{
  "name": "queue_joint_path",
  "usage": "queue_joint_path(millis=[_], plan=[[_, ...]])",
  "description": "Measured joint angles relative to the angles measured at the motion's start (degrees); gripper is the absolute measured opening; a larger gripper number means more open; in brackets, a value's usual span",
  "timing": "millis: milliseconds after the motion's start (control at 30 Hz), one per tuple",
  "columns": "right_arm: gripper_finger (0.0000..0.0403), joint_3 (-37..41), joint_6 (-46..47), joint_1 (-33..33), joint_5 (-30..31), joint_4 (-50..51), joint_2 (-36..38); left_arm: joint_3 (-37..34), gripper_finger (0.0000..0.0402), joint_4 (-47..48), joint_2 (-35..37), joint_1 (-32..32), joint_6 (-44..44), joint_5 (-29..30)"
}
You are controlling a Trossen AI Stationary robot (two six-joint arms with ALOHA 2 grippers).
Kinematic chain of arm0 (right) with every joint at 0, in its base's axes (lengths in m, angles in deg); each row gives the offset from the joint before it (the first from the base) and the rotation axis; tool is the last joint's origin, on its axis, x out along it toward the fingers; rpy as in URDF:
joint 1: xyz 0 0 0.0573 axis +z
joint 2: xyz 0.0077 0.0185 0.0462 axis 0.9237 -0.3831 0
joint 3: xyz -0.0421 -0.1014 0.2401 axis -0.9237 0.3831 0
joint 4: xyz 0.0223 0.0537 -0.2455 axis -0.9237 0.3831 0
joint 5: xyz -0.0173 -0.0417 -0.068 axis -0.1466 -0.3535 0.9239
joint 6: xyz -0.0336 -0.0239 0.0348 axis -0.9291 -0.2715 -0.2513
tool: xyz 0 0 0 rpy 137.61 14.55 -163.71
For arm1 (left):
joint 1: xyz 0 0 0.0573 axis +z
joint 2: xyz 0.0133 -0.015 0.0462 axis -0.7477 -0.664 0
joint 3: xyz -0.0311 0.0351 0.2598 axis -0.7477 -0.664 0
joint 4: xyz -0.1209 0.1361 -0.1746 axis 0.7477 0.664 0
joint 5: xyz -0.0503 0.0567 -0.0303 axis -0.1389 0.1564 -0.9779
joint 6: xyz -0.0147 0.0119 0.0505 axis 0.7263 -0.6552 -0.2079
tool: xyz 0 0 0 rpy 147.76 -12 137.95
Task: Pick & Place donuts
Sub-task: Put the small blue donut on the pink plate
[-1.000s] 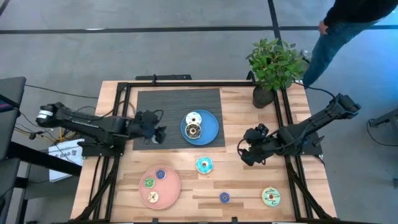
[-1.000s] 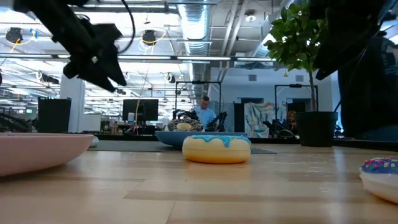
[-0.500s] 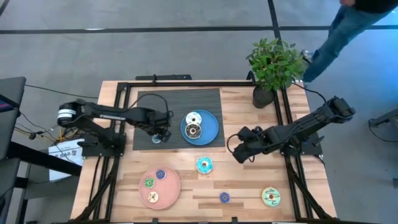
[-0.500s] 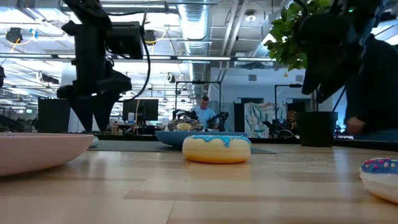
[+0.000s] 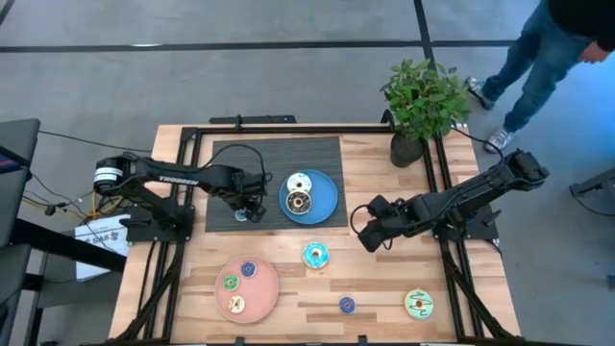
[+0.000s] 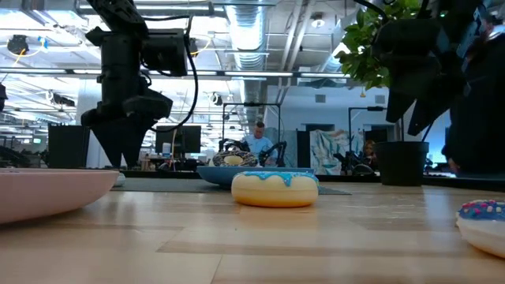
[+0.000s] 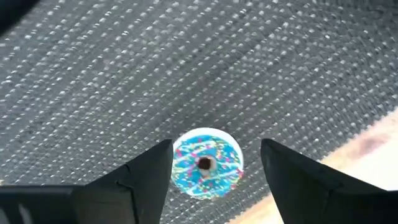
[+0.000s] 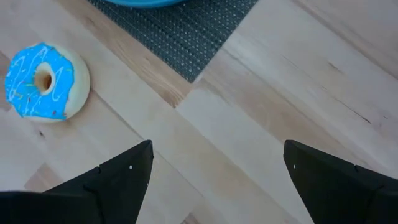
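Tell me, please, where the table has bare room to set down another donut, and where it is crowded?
Bare wood lies between the blue plate and the potted plant, and along the front edge between the pink plate and the small blue donut. It is crowded around the blue plate, where the left gripper hovers open over a tiny donut on the dark mat.

Bare wooden surface (image 5: 384, 284) lies open between the teal-iced donut (image 5: 315, 256) and yellow-green donut (image 5: 419, 304); the potted plant (image 5: 421, 104) blocks the far right corner.
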Motion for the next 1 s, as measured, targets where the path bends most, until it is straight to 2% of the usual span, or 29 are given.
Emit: queue_joint_path(millis=[233, 667, 1000], plan=[[0.0346, 0.0, 0.0, 0.0, -0.1, 0.0, 0.0, 0.0, 0.0254, -1.2, 0.0, 0.0, -1.4, 1.0], [0.0333, 0.0, -0.1, 0.0, -0.1, 0.0, 0.0, 0.0, 0.0346, -1.3, -0.3, 0.0, -3.4, 2.0], [0.0331, 0.0, -0.1, 0.0, -0.1, 0.0, 0.0, -3.9, 0.0352, 0.9, -0.3, -0.4, 0.7, -0.2]])
